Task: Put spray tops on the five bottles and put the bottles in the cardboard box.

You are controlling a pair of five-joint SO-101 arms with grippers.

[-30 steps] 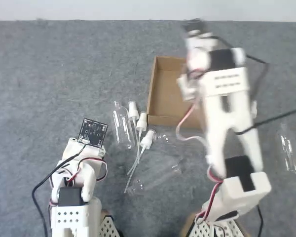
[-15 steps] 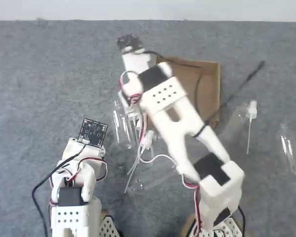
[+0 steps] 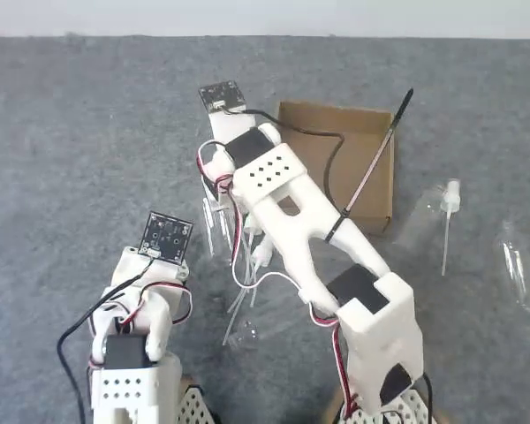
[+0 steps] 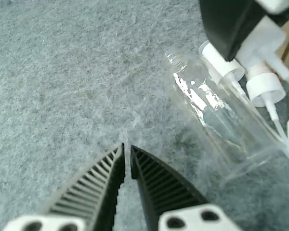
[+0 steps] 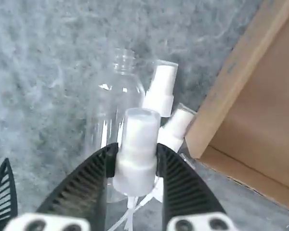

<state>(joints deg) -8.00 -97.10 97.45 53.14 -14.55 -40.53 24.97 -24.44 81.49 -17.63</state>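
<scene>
The right gripper (image 5: 136,156) has swung over from the cardboard box (image 3: 358,141), clamping a spray top (image 5: 139,127) above an uncapped bottle (image 5: 108,96), ready to cap. The left gripper (image 4: 126,163) sits closed, empty.

Glossy clear plastic bottle (image 5: 108,103), matt cardboard box (image 3: 380,181), rough grey fabric tabletop (image 3: 88,115)

Brown cardboard box (image 3: 375,190) sits open side up. Clear uncapped bottle (image 5: 111,106) lies flat near the box corner, two loose white spray tops (image 5: 160,91) by its neck. Third spray top (image 5: 136,139) is pinched in the right gripper (image 5: 136,156) above that bottle. Second bottle (image 3: 420,228) lies right of the box, tubed top (image 3: 449,199) just beside it.
</scene>
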